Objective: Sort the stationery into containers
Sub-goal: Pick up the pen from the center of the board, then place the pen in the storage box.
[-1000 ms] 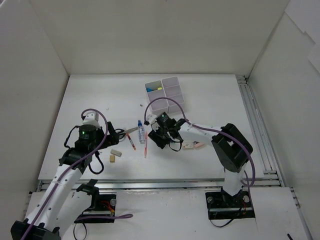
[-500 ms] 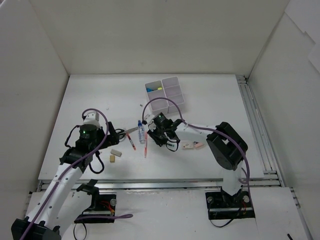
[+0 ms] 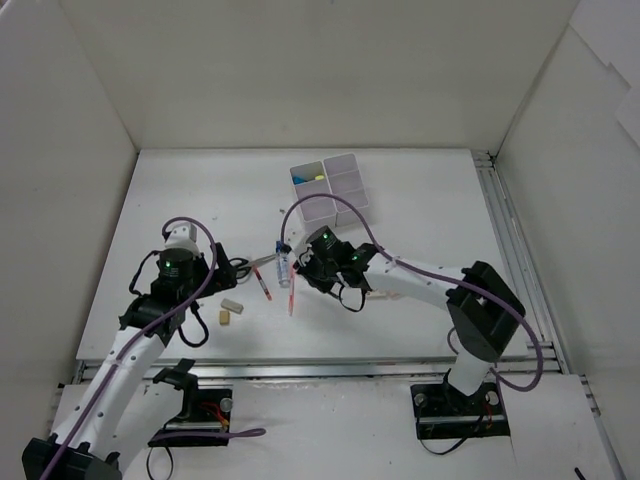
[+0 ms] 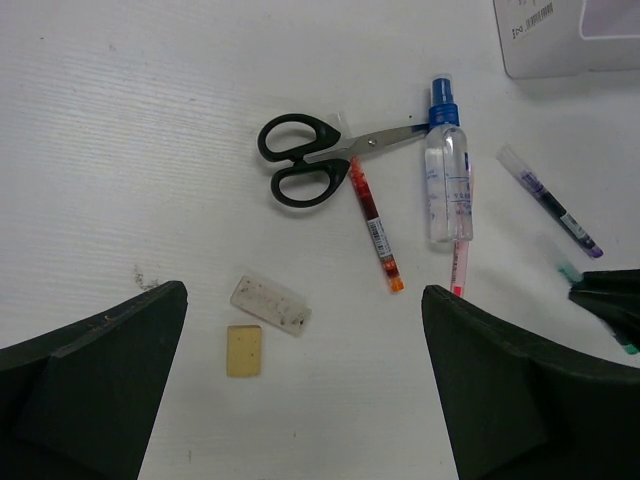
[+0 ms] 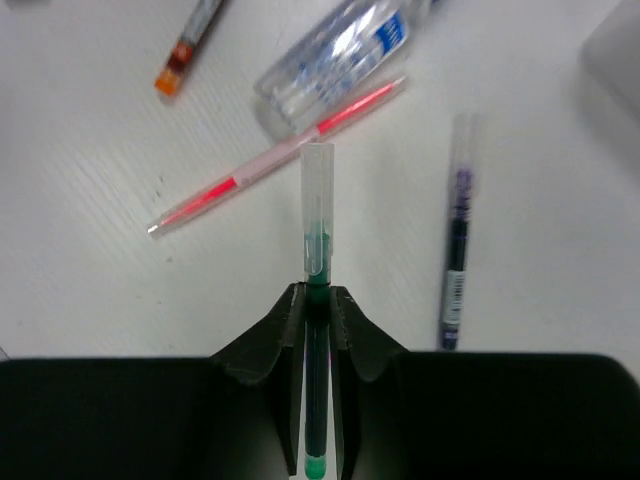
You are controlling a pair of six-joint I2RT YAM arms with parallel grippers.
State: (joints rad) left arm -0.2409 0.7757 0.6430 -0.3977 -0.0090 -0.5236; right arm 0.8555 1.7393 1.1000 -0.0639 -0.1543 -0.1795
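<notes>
— Got the right pincer (image 5: 318,300) clamped on a clear-barrelled green pen (image 5: 318,225), gripped toward its tail, cap end sticking out ahead.

— Where on the counter (image 3: 420,200)?

— Mid-counter, just right of the blue-capped spray bottle (image 4: 445,180), on the near side of the white organiser (image 3: 345,208). Cap end crossing over the pink pen (image 5: 270,162) in the wrist view. Can't tell whether lifted or touching down.

— And the left pincer (image 4: 303,295)?

— Spread wide, gripping nothing, hovering at the left over the white eraser (image 4: 270,303) and beige eraser (image 4: 244,350), lying just beside each other.

— Spot anything else loose?

— Black-handled scissors (image 4: 300,165) on the far side of the erasers, blades reaching to the bottle's cap. Red pen (image 4: 375,225) between scissors and bottle, purple pen (image 4: 550,205) right of the bottle. Also seeing yellow and blue items (image 3: 313,178) in the organiser's far-left compartment, too small to name.
</notes>
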